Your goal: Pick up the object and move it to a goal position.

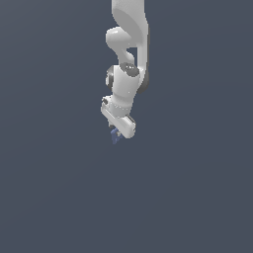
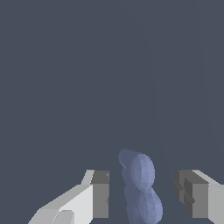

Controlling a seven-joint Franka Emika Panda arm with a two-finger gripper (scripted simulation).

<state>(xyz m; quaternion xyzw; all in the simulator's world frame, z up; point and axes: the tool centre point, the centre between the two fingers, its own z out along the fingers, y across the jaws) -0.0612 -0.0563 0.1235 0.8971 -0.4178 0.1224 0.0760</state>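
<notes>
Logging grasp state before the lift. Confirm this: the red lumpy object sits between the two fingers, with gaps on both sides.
One detail is wrong: the lumpy object is blue, not red, as the wrist view shows. The rest holds: it sits between the two fingers, with gaps on both sides, so the gripper is open.

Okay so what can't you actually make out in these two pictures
- Blue lumpy object: the wrist view's edge cuts off its near end; in the exterior view the gripper hides most of it.
- Grip: gaps beside the fingers; contact unclear.
- Goal position: no marker in either view.
</notes>
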